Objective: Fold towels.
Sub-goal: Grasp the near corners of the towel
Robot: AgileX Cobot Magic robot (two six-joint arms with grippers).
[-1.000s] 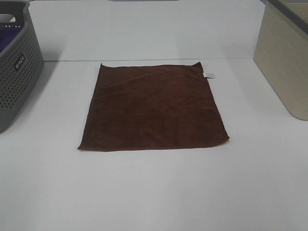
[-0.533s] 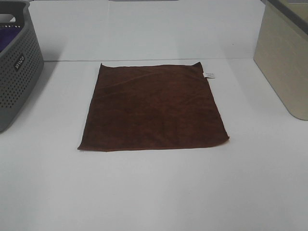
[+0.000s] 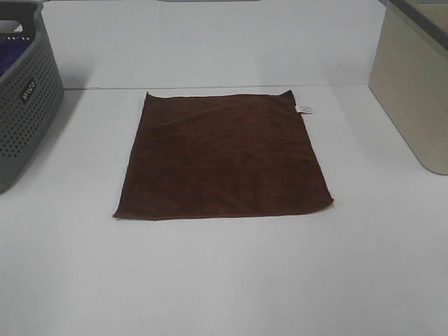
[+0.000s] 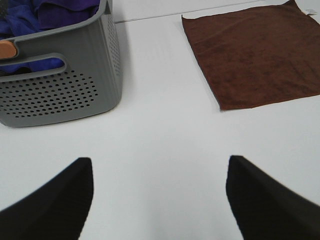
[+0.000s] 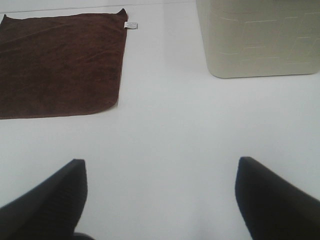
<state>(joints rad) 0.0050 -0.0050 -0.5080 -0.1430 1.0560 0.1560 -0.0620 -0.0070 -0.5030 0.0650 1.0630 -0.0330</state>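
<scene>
**Unfolded brown towel on a white table, both pincers open and empty**

Spread flat and unfolded at the middle of the smooth, matte white table [image 3: 224, 280]: a dark brown, thin, square cloth towel [image 3: 222, 157]. Soft, matte weave with faint creases; edges slightly wavy, near right corner a little curled. At the far right corner, a small white tag [image 3: 305, 108] poking out onto the table. To the far left, well apart from the towel, a grey perforated plastic basket [image 3: 24, 98] with rounded corners, purple cloth [image 4: 45, 10] heaped inside. To the far right, a beige smooth-walled bin [image 3: 413, 91], also round-cornered. On the near side, seen only from the wrist cameras: left gripper [image 4: 159, 161], black fingers spread wide, holding nothing, over bare table; right gripper [image 5: 160, 161] likewise wide apart and empty.
</scene>
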